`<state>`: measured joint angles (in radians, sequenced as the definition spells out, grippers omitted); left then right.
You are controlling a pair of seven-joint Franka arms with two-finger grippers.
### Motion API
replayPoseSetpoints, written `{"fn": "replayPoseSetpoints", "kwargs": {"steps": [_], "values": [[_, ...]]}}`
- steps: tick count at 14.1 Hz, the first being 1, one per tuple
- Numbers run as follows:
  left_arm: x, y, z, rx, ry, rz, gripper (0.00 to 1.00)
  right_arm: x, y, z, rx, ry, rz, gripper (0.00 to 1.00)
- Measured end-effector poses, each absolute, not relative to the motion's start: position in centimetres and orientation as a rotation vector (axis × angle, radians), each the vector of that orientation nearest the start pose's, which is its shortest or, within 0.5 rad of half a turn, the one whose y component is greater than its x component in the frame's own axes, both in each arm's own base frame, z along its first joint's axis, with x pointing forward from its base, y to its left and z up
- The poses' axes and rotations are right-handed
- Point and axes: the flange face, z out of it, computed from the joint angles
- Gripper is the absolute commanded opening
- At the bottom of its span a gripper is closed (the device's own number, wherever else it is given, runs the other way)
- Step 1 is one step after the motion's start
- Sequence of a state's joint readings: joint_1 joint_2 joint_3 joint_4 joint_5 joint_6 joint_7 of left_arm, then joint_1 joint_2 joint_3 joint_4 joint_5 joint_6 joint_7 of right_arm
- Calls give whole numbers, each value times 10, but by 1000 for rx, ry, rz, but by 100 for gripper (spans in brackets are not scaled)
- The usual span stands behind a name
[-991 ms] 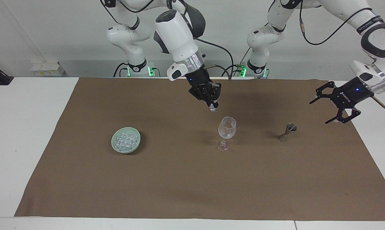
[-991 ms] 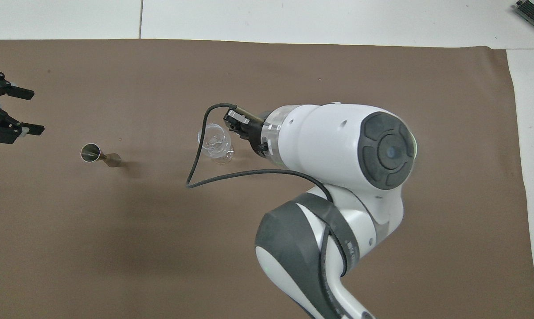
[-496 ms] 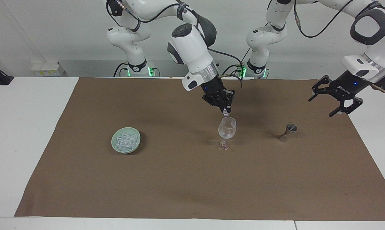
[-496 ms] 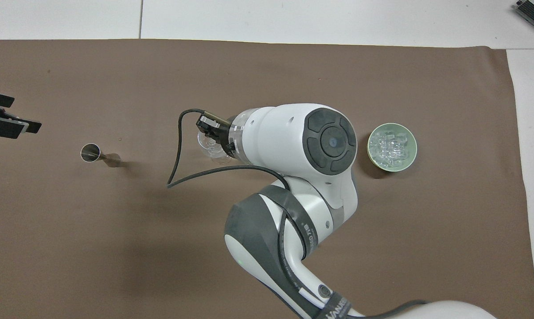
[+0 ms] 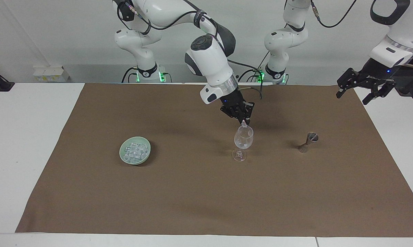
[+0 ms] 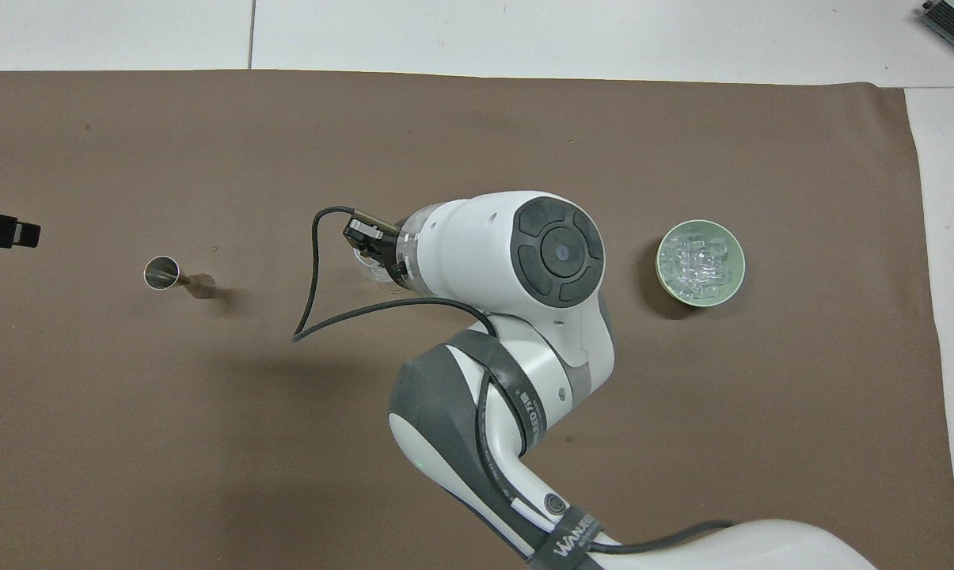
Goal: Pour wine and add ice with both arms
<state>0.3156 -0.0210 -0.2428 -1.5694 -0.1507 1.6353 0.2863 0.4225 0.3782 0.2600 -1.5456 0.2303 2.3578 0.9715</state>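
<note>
Brown cloth point(image 5: 192, 192) covers the table, and over the wine glass point(image 5: 243, 140) at its middle the right gripper point(image 5: 243, 121) hangs, fingertips pinched on a small clear ice cube just above the rim. The rest of the ice point(image 5: 135, 152) sits heaped in a green bowl point(image 5: 124, 158) toward the right arm's end of the table, well apart from the glass. Up at the left arm's end the left gripper point(image 5: 363, 90) waits in the air, fingers spread and empty, with a metal jigger point(image 5: 308, 141) standing on the cloth between it and the glass.
</note>
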Motion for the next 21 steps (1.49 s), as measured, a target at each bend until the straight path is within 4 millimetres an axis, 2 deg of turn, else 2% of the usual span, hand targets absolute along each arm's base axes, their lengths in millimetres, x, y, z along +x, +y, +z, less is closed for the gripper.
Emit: {"fn": "replayPoseSetpoints", "kwargs": {"steps": [3,6,8,11,15,16,18,19,21], "values": [[539,23,649,-3219,185,-150,100,566,427,482,-2548,595,-129,0],[529,23,653,-3200,27,-101,100,566,427,482,-2553,591,-134,22],[521,18,655,-3182,-60,-65,100,566,427,482,-2560,584,-143,29],[516,6,653,-3160,-60,-17,100,566,427,482,-2561,583,-145,36],[519,5,644,-3146,-14,6,100,566,426,482,-2561,583,-145,42],[520,6,643,-3143,-2,6,100,566,426,482,-2561,583,-146,51],[522,6,642,-3142,10,0,100,567,425,483,-2578,568,-173,93],[523,6,641,-3142,14,-4,100,569,422,485,-2593,557,-202,100],[525,0,640,-3143,38,-12,100,572,410,498,-2602,553,-255,100]]}}
